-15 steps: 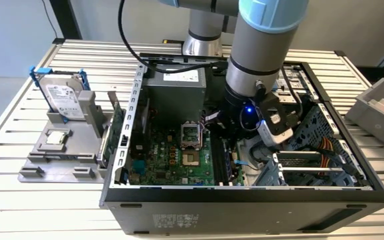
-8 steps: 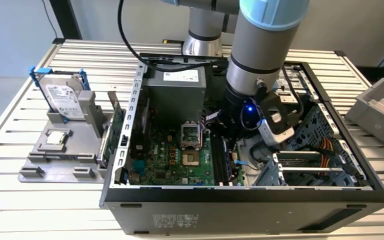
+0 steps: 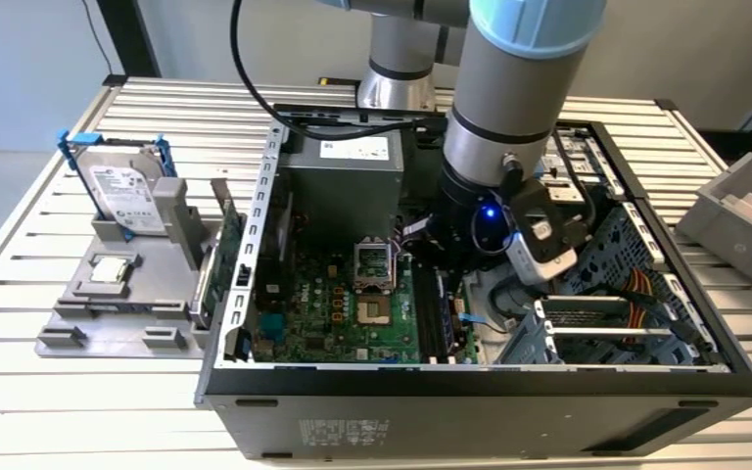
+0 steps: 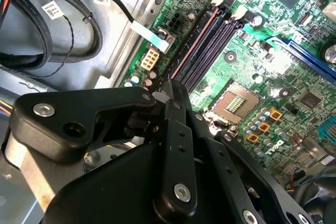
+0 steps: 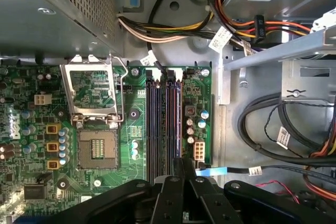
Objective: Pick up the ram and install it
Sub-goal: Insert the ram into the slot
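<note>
Inside the open computer case point(image 3: 481, 397), my gripper point(image 3: 450, 294) is down at the black memory slots point(image 3: 437, 323) of the green motherboard point(image 3: 337, 304). In both wrist views the black fingers point(image 5: 173, 174) are shut together at the near end of the slot row. The ram point(image 5: 174, 119) is a thin dark stick standing in the slot pair nearer the board edge. Its narrow top edge point(image 4: 195, 40) runs from the white latch to my gripper point(image 4: 170, 85), which is shut on its end. My gripper point(image 5: 179, 165) hides that end.
An open processor socket point(image 5: 97, 148) lies beside the slots, and cable bundles point(image 5: 273, 129) fill the bay past the board edge. Outside the case, a grey fixture point(image 3: 115, 304) holds a silver hard drive point(image 3: 128, 191) and a green card point(image 3: 226, 250). A grey bin point(image 3: 748, 211) stands at the exterior view's right.
</note>
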You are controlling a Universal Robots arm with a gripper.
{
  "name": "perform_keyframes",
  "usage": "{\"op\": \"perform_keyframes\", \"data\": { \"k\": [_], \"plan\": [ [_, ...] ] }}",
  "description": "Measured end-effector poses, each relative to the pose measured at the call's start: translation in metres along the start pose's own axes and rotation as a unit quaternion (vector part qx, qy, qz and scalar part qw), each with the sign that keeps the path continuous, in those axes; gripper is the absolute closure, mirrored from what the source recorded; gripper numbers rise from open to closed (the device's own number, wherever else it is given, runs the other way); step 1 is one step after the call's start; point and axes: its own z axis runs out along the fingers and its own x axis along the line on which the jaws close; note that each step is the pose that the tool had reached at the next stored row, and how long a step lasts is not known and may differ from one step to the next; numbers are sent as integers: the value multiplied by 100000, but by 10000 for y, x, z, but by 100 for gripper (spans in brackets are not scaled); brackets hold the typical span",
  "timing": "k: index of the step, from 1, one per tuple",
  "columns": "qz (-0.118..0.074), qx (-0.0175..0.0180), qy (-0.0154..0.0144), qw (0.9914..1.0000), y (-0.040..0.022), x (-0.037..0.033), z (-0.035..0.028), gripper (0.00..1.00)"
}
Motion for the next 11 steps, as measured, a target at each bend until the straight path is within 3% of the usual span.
{"op": "perform_keyframes", "data": {
  "k": [4, 8, 11],
  "plan": [
    [-227, -7, -1, 100000, 0, 0, -4, 100],
    [-2884, -180, 32, 99958, 0, 0, -4, 100],
    [-4929, -423, 113, 99878, 1, 0, -4, 100]
  ]
}}
